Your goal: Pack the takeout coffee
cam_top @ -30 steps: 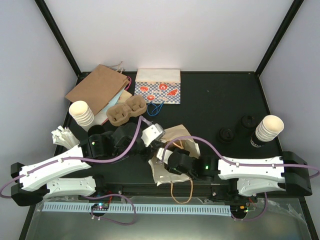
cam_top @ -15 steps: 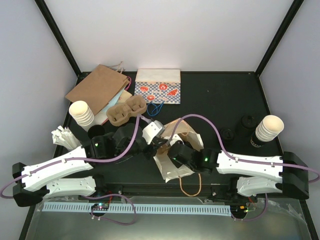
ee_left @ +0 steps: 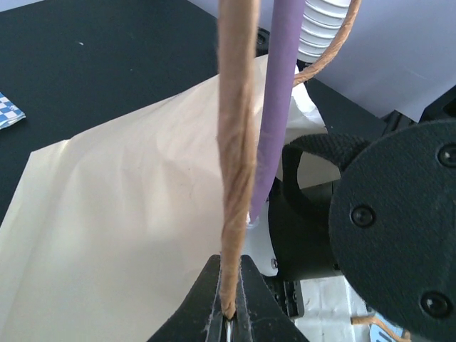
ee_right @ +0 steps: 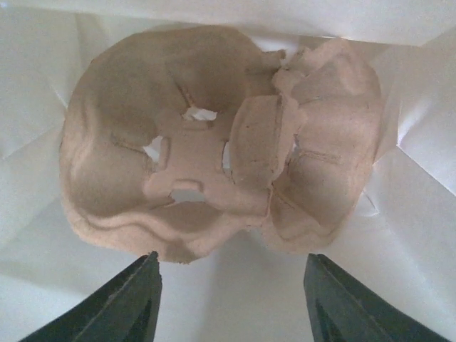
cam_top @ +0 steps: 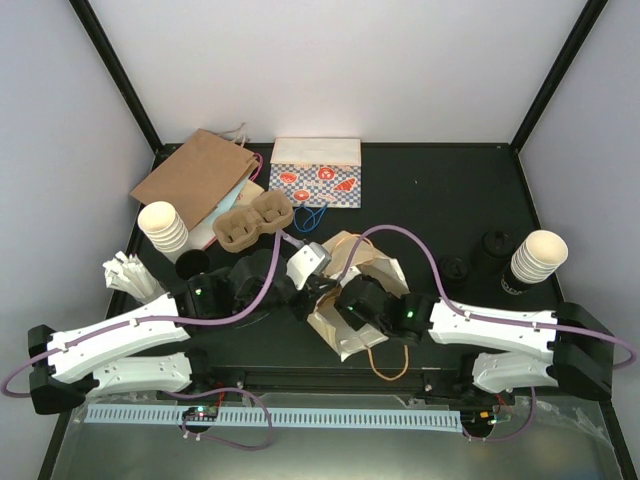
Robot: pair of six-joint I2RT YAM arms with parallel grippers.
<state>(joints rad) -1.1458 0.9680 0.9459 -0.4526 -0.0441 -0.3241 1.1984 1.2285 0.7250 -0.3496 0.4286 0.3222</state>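
A cream paper bag [cam_top: 387,272] stands open between my arms. My left gripper [cam_top: 306,288] is shut on its twisted brown paper handle [ee_left: 236,142], which runs straight up out of the jaws [ee_left: 229,313]; the bag's side [ee_left: 121,214] is just behind. My right gripper [ee_right: 231,260] is open inside the bag [ee_right: 43,78], its fingers just short of a brown cardboard cup carrier [ee_right: 214,142] lying at the bottom. In the top view its wrist [cam_top: 362,300] is at the bag's mouth. I cannot pick out a lidded coffee cup for sure; black round lids [cam_top: 452,267] lie to the right.
A second cup carrier [cam_top: 255,222], a brown bag [cam_top: 195,178] and a patterned bag [cam_top: 315,172] lie at the back left. Stacks of lidless cups stand at left [cam_top: 163,226] and right [cam_top: 540,255]. A black round object [cam_top: 190,264] sits by the left arm.
The right gripper has moved down into the bag's mouth. The bag has stayed open, with the left gripper holding its handle.
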